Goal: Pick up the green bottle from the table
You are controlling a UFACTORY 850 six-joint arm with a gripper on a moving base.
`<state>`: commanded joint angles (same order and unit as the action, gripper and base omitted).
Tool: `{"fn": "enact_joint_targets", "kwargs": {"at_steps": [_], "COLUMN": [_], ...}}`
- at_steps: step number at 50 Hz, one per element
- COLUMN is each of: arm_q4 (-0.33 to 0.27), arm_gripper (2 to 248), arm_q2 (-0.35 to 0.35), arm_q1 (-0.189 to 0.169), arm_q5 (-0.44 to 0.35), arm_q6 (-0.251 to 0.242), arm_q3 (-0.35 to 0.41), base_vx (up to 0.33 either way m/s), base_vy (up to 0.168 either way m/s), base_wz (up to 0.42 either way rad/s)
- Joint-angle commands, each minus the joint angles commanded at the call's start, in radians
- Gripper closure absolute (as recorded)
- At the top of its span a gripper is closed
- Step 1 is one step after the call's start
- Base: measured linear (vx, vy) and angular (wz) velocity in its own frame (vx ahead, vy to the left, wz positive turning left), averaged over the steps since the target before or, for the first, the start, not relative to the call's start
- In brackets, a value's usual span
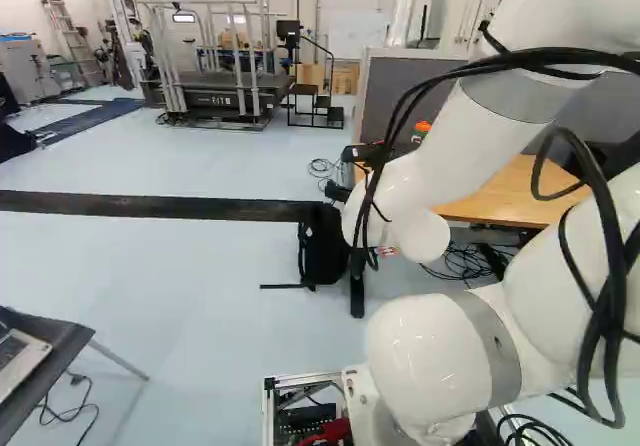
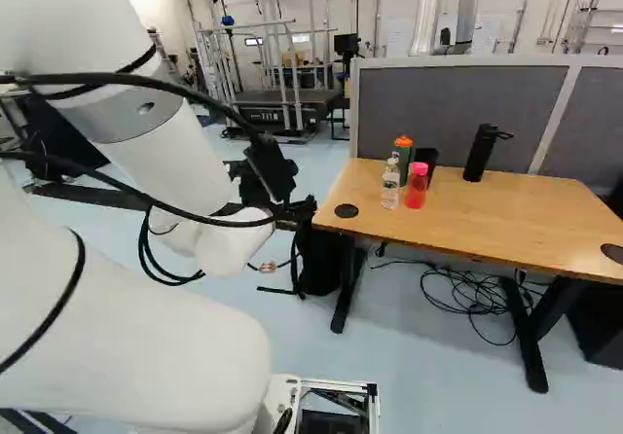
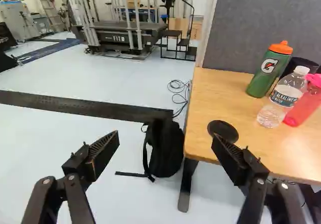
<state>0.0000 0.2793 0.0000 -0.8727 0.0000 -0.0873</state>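
Wrist view shows an emblem (image 3: 269,65) on the green bottle (image 3: 260,84).

Pale blue floor (image 2: 419,385), white walls (image 1: 20,6), wooden table (image 2: 545,205) (grey partition (image 2: 438,98) behind)

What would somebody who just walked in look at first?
Probably the huge white arm with black cables looping along it, filling the left side of the right base view. Next, perhaps, the bright bottles near the left end of the wooden table in that view: a green bottle with an orange cap, a clear bottle and a pinkish-red bottle. In the wrist view, the black gripper stands wide open.
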Motion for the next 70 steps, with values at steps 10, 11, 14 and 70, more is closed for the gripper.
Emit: {"fn": "enact_joint_targets", "kwargs": {"at_steps": [10,11,14,70], "arm_q4": [0.0,0.0,0.0,0.006], "arm_gripper": [3,3,3,3], "arm_q2": [0.0,0.0,0.0,-0.023], "arm_q1": [0.0,0.0,0.0,0.01], "arm_q5": [0.0,0.0,0.0,0.0], "arm_q6": [0.0,0.0,0.0,0.0], "arm_q3": [0.0,0.0,0.0,-0.019], "base_vx": [0.226,0.236,0.207,0.182], "base_vy": [0.009,0.015,0.025,0.068], "base_wz": [-0.258,-0.292,-0.257,-0.279]}}
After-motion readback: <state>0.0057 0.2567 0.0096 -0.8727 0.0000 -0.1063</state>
